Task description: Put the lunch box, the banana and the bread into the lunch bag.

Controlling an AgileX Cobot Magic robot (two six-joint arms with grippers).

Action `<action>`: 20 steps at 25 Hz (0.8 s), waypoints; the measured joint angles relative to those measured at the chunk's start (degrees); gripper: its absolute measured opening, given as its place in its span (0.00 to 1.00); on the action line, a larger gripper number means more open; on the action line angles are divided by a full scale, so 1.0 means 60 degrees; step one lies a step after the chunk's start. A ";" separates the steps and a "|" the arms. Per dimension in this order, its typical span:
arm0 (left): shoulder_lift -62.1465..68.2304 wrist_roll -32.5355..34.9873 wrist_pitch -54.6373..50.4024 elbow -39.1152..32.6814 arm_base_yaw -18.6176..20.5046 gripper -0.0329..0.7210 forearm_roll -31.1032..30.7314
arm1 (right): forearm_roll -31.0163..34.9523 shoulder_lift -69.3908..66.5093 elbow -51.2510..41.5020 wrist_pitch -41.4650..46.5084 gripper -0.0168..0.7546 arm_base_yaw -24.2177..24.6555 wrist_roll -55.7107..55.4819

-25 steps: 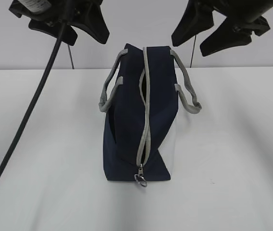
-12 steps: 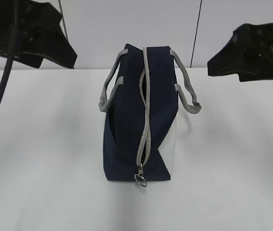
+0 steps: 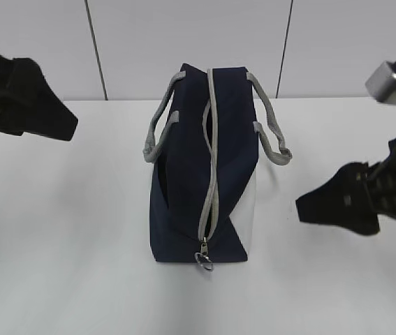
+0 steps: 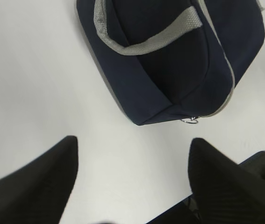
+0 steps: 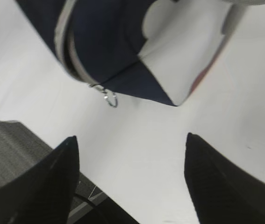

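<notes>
The navy-blue lunch bag point(image 3: 204, 167) stands in the middle of the white table, its grey zipper point(image 3: 210, 160) running along the top and open, with its two edges lying close together. Its metal ring pull point(image 3: 204, 261) hangs at the near end. The bag also shows in the left wrist view point(image 4: 169, 56) and the right wrist view point(image 5: 109, 42). My left gripper point(image 4: 132, 140) is open and empty, off to the bag's left. My right gripper point(image 5: 131, 137) is open and empty, right of the bag. Lunch box, banana and bread are out of view.
The grey strap handles point(image 3: 159, 129) hang out to both sides of the bag. The white table point(image 3: 58, 230) stretches around it. A white panelled wall point(image 3: 149, 42) stands behind. The table's near edge point(image 5: 39, 135) shows in the right wrist view.
Both arms have swung away from above the bag's far end: the left gripper out to the left, the right gripper out to the right and lower. The bag has not moved.
</notes>
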State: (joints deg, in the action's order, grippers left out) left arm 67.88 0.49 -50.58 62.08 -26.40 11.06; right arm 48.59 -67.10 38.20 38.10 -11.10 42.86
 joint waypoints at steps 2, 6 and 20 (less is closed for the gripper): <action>-0.0305 0.0000 0.0239 -0.0382 0.0000 0.70 -0.0025 | 0.1821 0.0000 -0.0616 0.0102 0.72 0.0000 0.2225; -0.0805 0.0000 0.0645 -0.0964 0.0000 0.70 -0.0045 | 0.4694 0.0000 -0.1711 0.0551 0.72 0.0000 0.6715; -0.0956 0.0000 0.0901 -0.1240 0.0000 0.70 -0.0358 | 0.6975 0.0000 -0.2254 0.0368 0.72 0.0000 1.0787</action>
State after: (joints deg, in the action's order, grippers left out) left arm 62.15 0.49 -45.17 54.63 -26.40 8.91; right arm 90.44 -67.10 24.67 40.31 -11.10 107.58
